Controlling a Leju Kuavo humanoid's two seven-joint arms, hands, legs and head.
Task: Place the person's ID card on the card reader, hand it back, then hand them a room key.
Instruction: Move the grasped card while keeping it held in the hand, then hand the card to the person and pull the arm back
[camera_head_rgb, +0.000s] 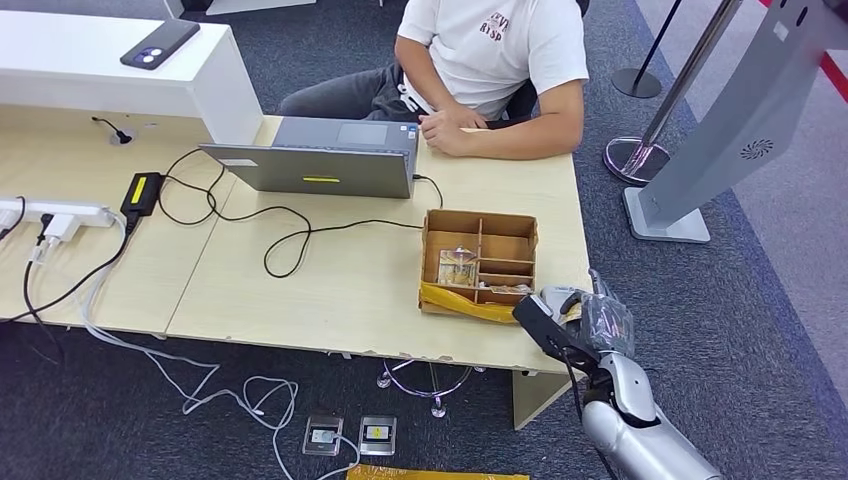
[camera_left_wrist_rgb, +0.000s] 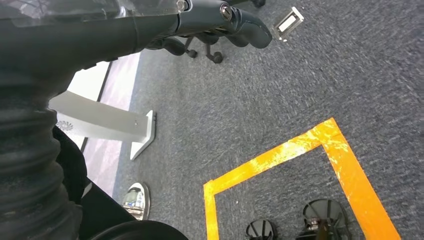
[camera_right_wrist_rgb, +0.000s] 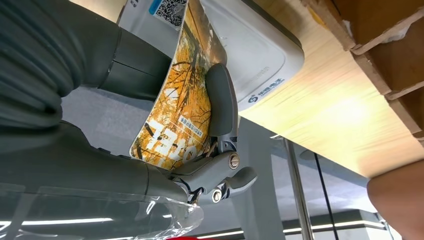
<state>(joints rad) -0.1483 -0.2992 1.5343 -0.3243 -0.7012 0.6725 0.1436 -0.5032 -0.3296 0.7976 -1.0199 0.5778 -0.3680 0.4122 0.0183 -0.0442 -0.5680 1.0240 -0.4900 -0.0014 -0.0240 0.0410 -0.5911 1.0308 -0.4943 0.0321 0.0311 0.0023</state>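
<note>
My right hand (camera_head_rgb: 562, 322) covers a small part of the card (camera_right_wrist_rgb: 177, 107) I hold; my thumb crosses its face, so the print is only partly readable. The card hides part of the white card reader (camera_right_wrist_rgb: 250, 55) just beyond my fingers, and the picture's edge cuts off the rest. From the head view the reader lies under my hand, partly hidden. The cardboard box (camera_head_rgb: 478, 262) beside my hand holds small items too tiny to tell. The person (camera_head_rgb: 480, 70) across the table (camera_head_rgb: 330, 290) is cut off above the shoulders. My left hand (camera_left_wrist_rgb: 200, 20) is cropped at the frame's edge, its fingers only partly visible.
</note>
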